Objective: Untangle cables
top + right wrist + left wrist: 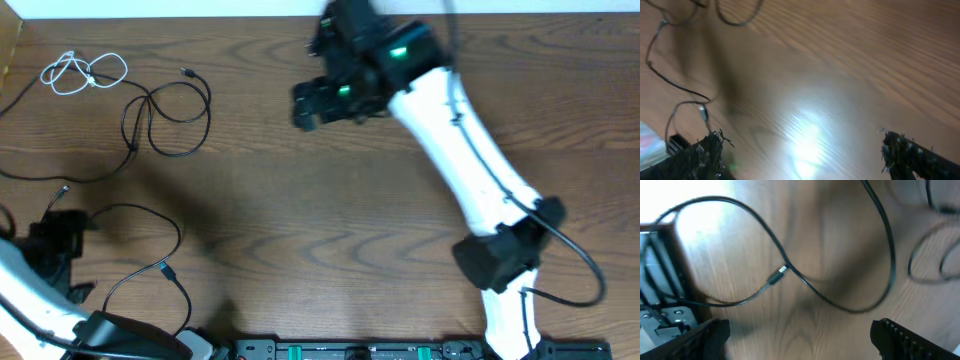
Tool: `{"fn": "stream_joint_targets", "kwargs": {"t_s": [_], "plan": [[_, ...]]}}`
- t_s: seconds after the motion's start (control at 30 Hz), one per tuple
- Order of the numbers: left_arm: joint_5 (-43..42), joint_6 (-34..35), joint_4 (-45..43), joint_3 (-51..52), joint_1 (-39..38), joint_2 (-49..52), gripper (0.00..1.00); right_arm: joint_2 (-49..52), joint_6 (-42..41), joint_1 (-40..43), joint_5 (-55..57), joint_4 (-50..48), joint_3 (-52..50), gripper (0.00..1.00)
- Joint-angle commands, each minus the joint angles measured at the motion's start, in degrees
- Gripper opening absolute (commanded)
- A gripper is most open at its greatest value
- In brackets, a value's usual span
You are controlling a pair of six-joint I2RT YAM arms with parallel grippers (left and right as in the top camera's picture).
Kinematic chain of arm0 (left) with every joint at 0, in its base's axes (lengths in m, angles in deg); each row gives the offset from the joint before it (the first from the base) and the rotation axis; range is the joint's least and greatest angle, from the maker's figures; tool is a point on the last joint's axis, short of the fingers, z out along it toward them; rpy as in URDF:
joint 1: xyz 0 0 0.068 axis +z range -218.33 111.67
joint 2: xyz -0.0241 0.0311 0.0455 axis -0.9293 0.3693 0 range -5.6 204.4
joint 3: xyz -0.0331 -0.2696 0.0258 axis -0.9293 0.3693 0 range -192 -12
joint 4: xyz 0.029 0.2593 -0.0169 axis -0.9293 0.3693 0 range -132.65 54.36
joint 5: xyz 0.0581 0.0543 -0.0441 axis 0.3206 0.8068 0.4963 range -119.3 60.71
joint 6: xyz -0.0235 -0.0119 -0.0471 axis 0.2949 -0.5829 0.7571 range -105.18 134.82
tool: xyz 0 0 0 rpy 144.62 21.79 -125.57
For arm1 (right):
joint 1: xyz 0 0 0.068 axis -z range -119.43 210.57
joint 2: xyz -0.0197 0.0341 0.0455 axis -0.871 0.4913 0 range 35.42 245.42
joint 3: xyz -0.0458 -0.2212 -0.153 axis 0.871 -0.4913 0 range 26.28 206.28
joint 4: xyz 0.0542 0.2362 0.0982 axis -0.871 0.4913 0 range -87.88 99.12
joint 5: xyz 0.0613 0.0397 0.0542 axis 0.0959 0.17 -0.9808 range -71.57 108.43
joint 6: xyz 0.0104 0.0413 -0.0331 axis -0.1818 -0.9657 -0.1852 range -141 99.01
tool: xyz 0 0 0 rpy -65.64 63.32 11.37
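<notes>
1. Left gripper: black and blocky, low at the left edge of the table. In the wrist view the jaws stand wide apart, with ridged black fingers at each lower corner. Only bare wood lies between them, so it holds nothing.
2. White cable: short, thin and glossy, gathered into small loose loops in the far left corner. It lies across the upper black cord and is not yet separated.
3. Lower black cable: a thin matte cord lying in one open arc near the left arm, with a small plug end turned inward. The left wrist view shows this cord as a smooth S-curve with a metal-tipped plug at mid-span, lying slack on the wood ahead of the open jaws. It appears clear of the other cords.
4. Upper black cable: thin and longer, coiled in two or three overlapping rings beside the white one, its tail trailing off to the left edge. It seems to cross itself and the white cable. Judged the remaining work: freeing the white cable and spreading or straightening these rings.
5. Table: brown wood grain, flat, with a bright glare patch in the right wrist view.
6. Right gripper: a black head with green lights on a white arm, over bare wood and well apart from every cord. The wrist view shows frayed-looking dark fingers spread wide and nothing between them.
7. Progress, as judged: the white cable and the upper black cord still cross, so the task is not yet done.
</notes>
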Motion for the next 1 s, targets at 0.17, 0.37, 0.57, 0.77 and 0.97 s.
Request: {"fn": "stream_joint_targets", "kwargs": {"t_s": [0.17, 0.37, 0.57, 0.77, 0.97], "plan": [[3.74, 2.56, 1.11, -0.72, 6.32, -0.42, 0.96, 9.68, -3.43, -9.75, -8.00, -15.69, 0.17, 0.99], [6.49, 2.43, 1.09, -0.72, 6.38, -0.42, 0.96, 16.24, -3.32, -15.93, -11.72, -25.31, 0.17, 0.99], [6.49, 2.43, -0.61, -0.72, 6.38, -0.42, 0.96, 17.90, 0.83, -20.00, -10.97, -28.55, 0.20, 0.99], [6.40, 2.45, -0.66, -0.72, 6.38, -0.42, 0.96, 14.03, 0.96, -19.63, -3.87, -24.50, 1.25, 0.99], [0.13, 1.95, 7.54, 0.15, 6.32, -0.42, 0.96, 3.23, 1.66, -13.70, 5.18, -13.79, 1.25, 0.99]]}}
